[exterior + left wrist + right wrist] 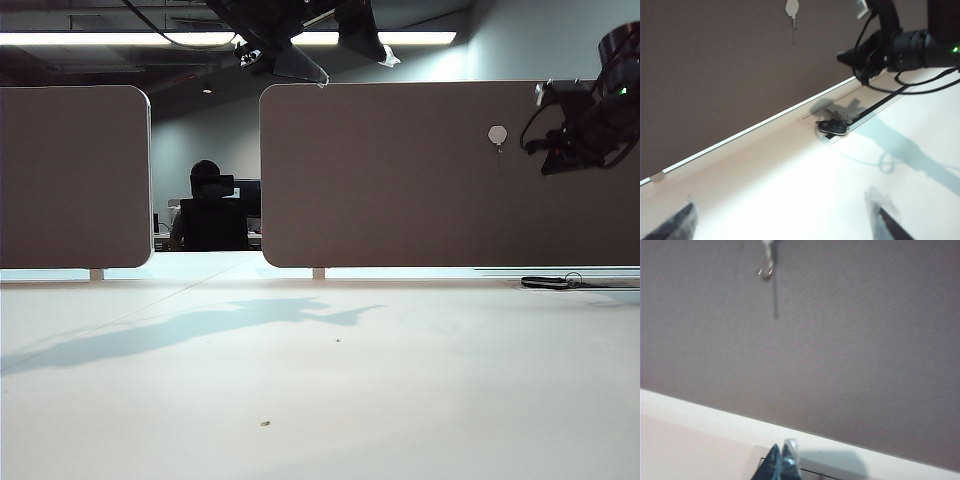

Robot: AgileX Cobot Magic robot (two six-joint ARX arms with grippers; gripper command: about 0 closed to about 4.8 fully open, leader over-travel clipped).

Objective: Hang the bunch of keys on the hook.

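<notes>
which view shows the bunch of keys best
The left wrist view: the bunch of keys lies clear on the table by the panel's foot. The exterior view shows only a thin dark sliver; the right wrist view shows none.

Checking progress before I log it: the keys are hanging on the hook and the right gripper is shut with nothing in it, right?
Not quite. The keys lie on the table at the foot of the panel, as the left wrist view shows; the hook is bare. The right gripper is indeed shut and holds nothing.
</notes>
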